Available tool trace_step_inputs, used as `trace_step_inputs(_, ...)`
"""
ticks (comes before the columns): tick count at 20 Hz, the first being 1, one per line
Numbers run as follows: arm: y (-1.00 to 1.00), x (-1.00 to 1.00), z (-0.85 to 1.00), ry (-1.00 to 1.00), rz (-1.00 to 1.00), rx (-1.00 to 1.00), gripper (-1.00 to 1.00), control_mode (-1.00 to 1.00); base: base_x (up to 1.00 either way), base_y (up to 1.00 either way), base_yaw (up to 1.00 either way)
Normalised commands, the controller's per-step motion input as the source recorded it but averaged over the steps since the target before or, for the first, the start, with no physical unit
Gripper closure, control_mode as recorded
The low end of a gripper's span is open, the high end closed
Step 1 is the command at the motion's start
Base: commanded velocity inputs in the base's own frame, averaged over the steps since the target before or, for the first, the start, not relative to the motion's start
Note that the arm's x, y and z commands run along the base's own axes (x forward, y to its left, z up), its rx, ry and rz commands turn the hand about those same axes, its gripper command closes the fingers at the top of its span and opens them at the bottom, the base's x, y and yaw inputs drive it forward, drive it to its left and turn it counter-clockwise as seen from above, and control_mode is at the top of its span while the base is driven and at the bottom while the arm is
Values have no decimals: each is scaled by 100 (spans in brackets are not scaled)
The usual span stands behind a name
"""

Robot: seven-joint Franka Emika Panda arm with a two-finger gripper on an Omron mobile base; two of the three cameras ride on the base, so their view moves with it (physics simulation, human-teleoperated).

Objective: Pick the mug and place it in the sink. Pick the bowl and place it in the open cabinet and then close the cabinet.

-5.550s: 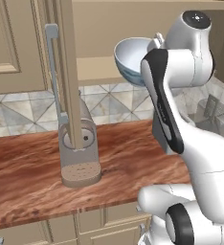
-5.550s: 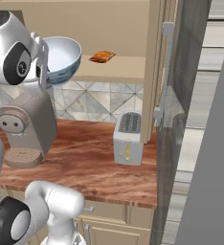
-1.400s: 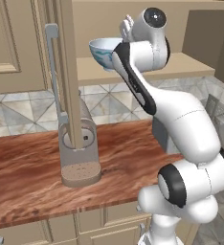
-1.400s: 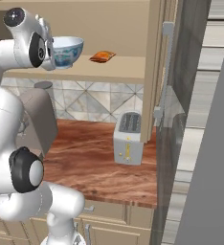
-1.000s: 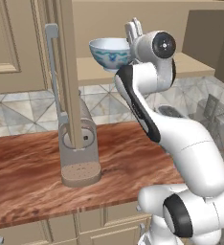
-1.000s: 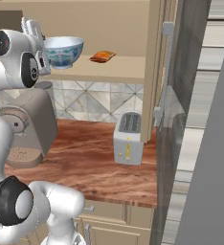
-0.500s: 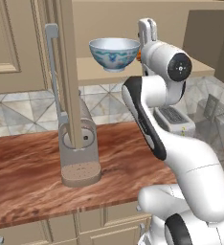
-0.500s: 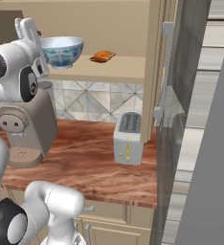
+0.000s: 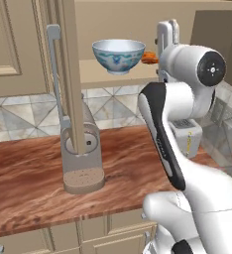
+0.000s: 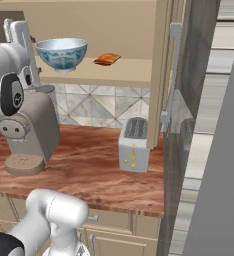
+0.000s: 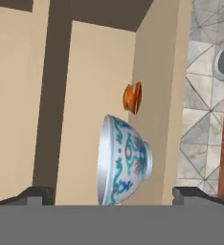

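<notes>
Now the bowl point(image 11: 125, 161) sits free in front of the wide-open fingers point(image 11: 37, 195); inside the cabinet point(image 9: 152, 74).

The bowl point(image 9: 118, 55) is white with a teal-blue and red pattern outside; the small item point(image 10: 107, 59) beside it is orange; the cabinet point(image 10: 114, 30) is beige; the counter point(image 9: 29, 178) is reddish-brown marbled.

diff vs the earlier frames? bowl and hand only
The bowl went from carried at the hand, beside the arm, onto the cabinet shelf, upright next to the orange item. The gripper let go and backed off, fingers wide apart. Coffee machine, toaster and doors unchanged.
</notes>
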Motion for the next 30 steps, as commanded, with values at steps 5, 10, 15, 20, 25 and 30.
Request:
trace_step_inputs(5, -7, -73, -25, 10, 0, 0, -100, -100, 0, 0, 0)
trace_step_inputs(10, -2, -64, 0, -7, 0, 0, -100, -100, 0, 0, 0)
trace_step_inputs(15, -7, -68, 0, -1, 0, 0, -100, -100, 0, 0, 0)
trace_step_inputs(20, -1, -61, 0, 5, 0, 1, -100, -100, 0, 0, 0)
trace_step_inputs(25, -24, -48, 0, 6, -1, 3, -100, -100, 0, 0, 0)
trace_step_inputs(30, -52, -42, 1, 2, -1, 6, -100, -100, 0, 0, 0)
